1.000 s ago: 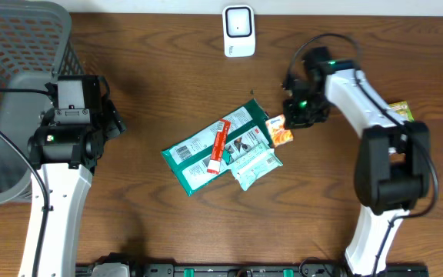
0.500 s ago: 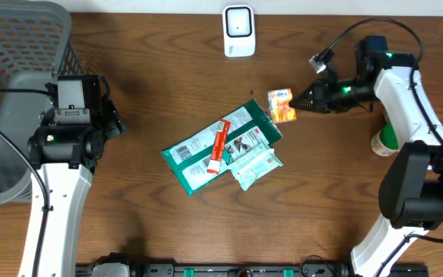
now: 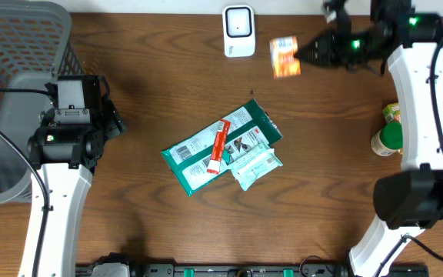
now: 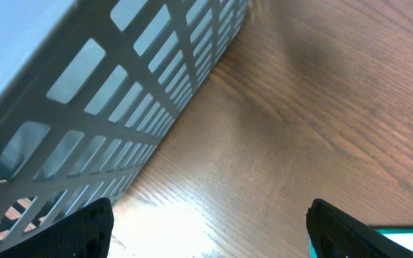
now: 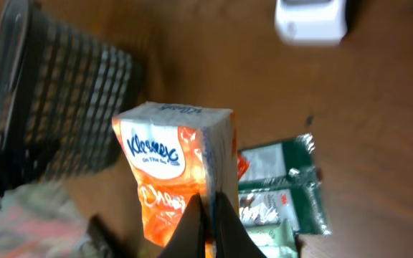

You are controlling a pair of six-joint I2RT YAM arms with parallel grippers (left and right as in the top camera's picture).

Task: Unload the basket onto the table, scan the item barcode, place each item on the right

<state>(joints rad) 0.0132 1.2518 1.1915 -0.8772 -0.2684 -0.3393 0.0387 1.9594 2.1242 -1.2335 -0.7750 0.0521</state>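
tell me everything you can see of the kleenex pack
The Kleenex pack is a small, soft plastic-wrapped tissue packet, white on top and orange below, with a blue logo. The right gripper has its fingers shut on its lower edge and holds it off the table. Overhead, it hangs just beside the white scanner, touching nothing else.

I see the brown wooden table [image 3: 152,85] carrying a grey mesh basket [image 3: 61,17] at its left, a white scanner [image 3: 238,31] at the far edge, green packets [image 3: 189,156] mid-table, and a green-capped bottle [image 3: 387,141] at the right.
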